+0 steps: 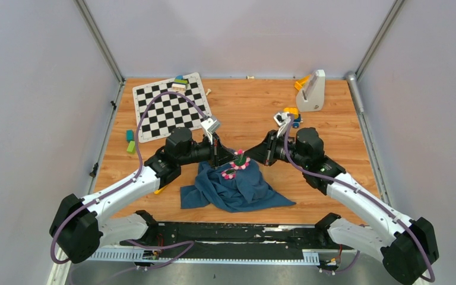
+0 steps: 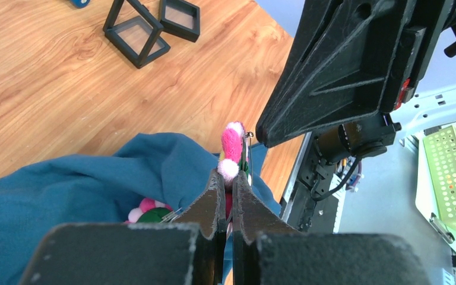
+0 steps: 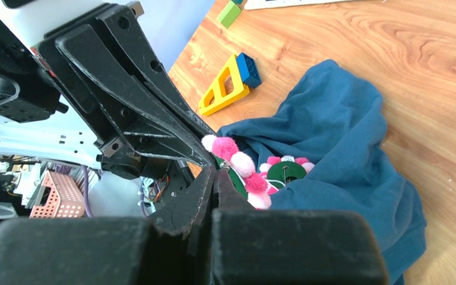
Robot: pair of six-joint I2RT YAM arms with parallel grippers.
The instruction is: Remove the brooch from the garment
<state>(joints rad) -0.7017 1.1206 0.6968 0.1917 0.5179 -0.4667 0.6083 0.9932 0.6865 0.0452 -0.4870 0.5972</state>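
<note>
The blue garment (image 1: 237, 193) lies bunched at the table's near middle. The brooch (image 1: 229, 174), a flat flower with pink and white petals round a dark green centre, lies on it, also in the left wrist view (image 2: 148, 212) and right wrist view (image 3: 286, 172). A second pink-and-white pom-pom flower (image 1: 239, 159) stands on edge above the cloth. My left gripper (image 2: 228, 178) is shut on its lower edge (image 2: 233, 145). My right gripper (image 3: 215, 172) is shut with its tips against that flower's green back (image 3: 237, 160); whether it grips is hidden.
A checkerboard mat (image 1: 171, 107) with blocks lies at the back left, with green blocks (image 1: 130, 141) beside it. A white stand (image 1: 312, 91) is at the back right. A yellow and blue block (image 3: 228, 86) lies left of the garment. Black frames (image 2: 148, 29) lie right of the garment.
</note>
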